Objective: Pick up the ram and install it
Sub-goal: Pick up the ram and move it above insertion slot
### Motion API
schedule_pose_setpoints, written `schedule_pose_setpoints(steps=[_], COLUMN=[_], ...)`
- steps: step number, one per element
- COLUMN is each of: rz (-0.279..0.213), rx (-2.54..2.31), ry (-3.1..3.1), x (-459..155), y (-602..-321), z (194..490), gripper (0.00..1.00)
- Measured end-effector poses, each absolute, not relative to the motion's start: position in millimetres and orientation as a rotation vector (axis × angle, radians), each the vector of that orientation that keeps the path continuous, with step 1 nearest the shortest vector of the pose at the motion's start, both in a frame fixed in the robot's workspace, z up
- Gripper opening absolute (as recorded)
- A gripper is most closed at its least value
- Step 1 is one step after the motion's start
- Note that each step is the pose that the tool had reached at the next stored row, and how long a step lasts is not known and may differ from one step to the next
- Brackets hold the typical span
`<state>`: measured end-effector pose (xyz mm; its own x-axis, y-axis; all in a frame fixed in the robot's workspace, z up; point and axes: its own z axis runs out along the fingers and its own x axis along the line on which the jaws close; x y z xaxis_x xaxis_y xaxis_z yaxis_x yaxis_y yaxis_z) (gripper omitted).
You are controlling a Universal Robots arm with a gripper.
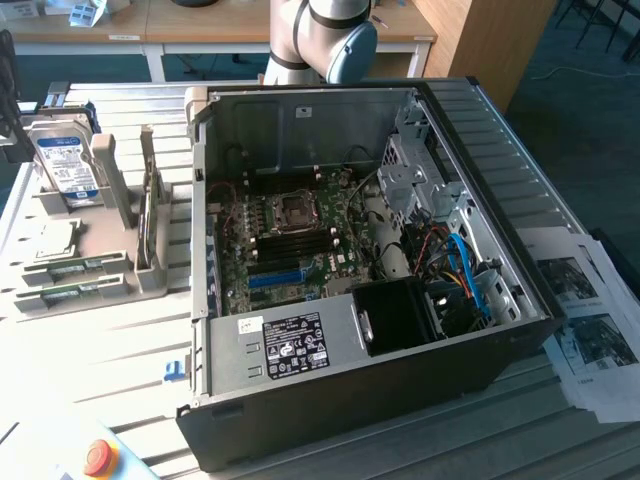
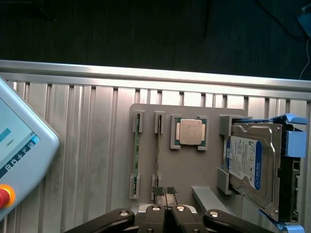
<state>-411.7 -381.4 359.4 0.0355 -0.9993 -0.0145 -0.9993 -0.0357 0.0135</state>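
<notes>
Two ram sticks stand edge-on in slots of a grey holder plate (image 2: 189,170): one ram (image 2: 137,155) and a second ram (image 2: 158,158) beside it. In the exterior view the same sticks (image 1: 78,268) (image 1: 70,294) lie at the left on the holder (image 1: 110,250). My gripper (image 2: 165,193) hangs above the holder, its black fingertips pressed together near the end of the second ram, shut with nothing between them. The open computer case (image 1: 480,130) lies in the middle of the table, with the green motherboard (image 1: 330,265) and its dark memory slots (image 1: 290,240) exposed.
A CPU (image 2: 189,132) and a silver hard drive (image 2: 250,167) sit on the same holder. A teach pendant (image 2: 19,155) with a red stop button (image 1: 97,457) lies nearby. Printed sheets (image 1: 590,330) lie at the exterior view's right. The arm's base (image 1: 320,40) stands behind the case.
</notes>
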Motion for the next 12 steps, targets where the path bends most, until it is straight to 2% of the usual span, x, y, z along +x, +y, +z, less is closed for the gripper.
schedule_pose_setpoints(steps=[4, 5, 6, 7, 8, 9, 12], rz=[0.031, 0.031, 0.031, 0.031, 0.031, 0.031, 0.031], rx=[-2.26, -2.26, -2.26, -2.26, -2.26, -2.26, -2.26], ry=[2.181, 2.181, 2.181, 2.181, 2.181, 2.181, 2.181], x=[-411.7, -411.7, -411.7, -411.8, -411.7, -411.7, -411.7], y=[-381.4, -381.4, -381.4, -381.4, -381.4, -381.4, -381.4], z=[359.4, 359.4, 359.4, 359.4, 359.4, 359.4, 359.4], gripper=[0.11, 0.16, 0.16, 0.23, 0.23, 0.29, 0.29])
